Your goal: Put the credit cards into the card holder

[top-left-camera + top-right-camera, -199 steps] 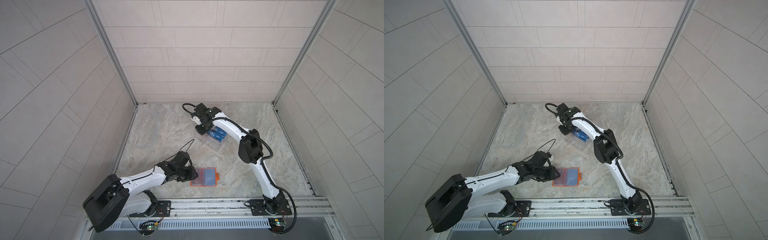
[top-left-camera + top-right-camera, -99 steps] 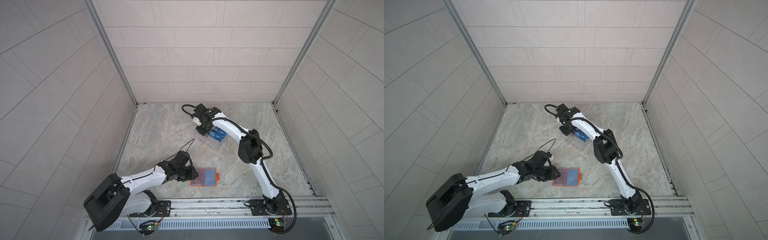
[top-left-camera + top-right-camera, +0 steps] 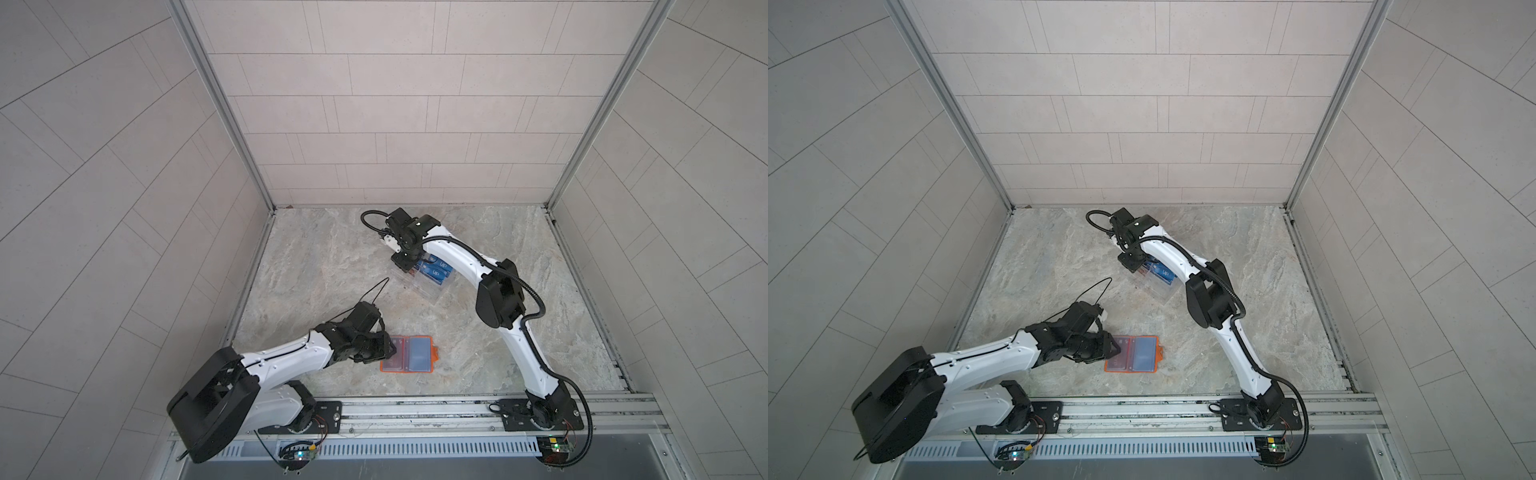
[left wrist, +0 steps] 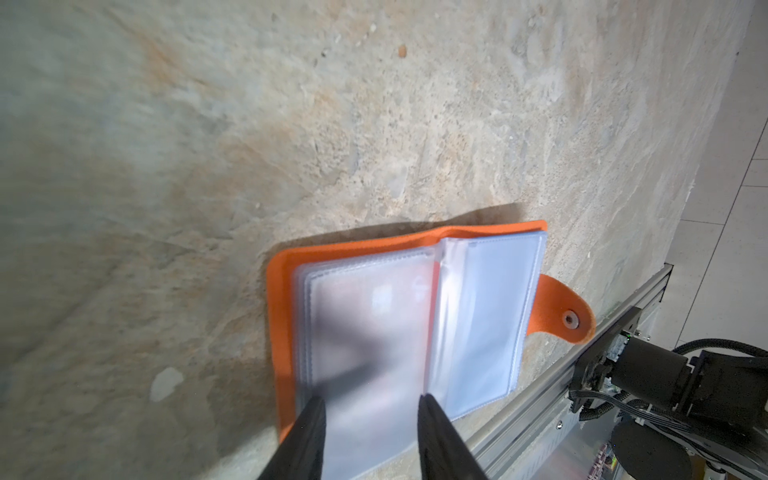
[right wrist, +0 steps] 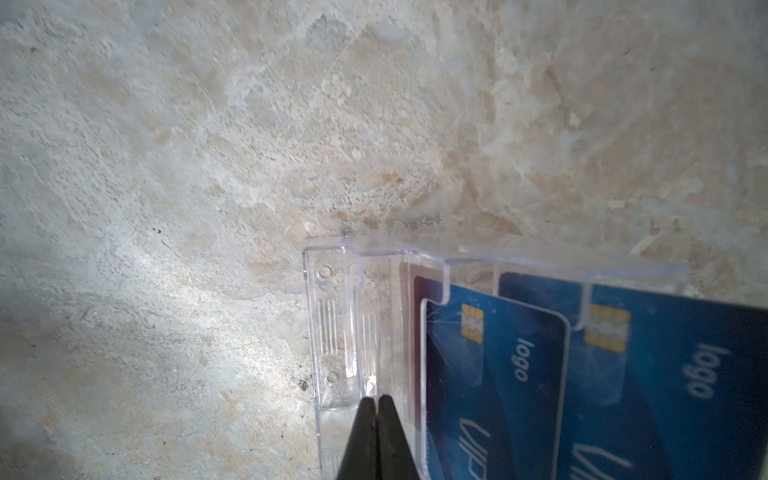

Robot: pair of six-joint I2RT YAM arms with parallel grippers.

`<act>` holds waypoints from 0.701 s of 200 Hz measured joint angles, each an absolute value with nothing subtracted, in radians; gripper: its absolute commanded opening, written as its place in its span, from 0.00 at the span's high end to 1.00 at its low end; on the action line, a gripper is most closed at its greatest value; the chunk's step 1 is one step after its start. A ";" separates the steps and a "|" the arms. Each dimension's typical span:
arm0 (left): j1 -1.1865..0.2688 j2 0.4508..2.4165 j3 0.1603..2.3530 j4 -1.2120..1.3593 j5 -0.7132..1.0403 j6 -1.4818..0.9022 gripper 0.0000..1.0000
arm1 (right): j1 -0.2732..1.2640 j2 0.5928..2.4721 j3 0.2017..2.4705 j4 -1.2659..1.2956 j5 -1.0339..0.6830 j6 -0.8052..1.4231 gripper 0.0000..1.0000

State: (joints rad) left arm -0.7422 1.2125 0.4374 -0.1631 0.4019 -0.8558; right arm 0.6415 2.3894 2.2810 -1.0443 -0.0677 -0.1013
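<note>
Open holder (image 4: 282, 291) on bench (image 3: 332, 257).
Its sleeve edge lies under the spread left tool (image 4: 370, 399); right tool (image 5: 377, 400), pressed together, at stand's (image 5: 332, 324) end wall.

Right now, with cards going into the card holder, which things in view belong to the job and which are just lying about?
Job: blue and red credit cards; orange card holder; left gripper; right gripper; clear stand, storing the cards.
Just there: metal rail; tabletop.
</note>
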 measured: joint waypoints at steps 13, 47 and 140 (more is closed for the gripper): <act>-0.742 1.207 0.437 -0.171 0.397 -0.856 0.58 | 0.641 2.389 2.283 -1.045 -0.070 -0.105 1.00; -0.742 1.199 0.438 -0.184 0.387 -0.856 0.58 | 0.641 2.386 2.283 -1.046 -0.081 -0.109 1.00; -0.742 1.183 0.438 -0.208 0.361 -0.857 0.58 | 0.613 2.315 2.285 -1.052 -0.142 -0.105 1.00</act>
State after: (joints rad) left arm -0.7422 1.1831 0.4377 -0.2081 0.3607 -0.8566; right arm 0.6132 2.3150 2.2852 -1.0515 -0.1417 -0.1051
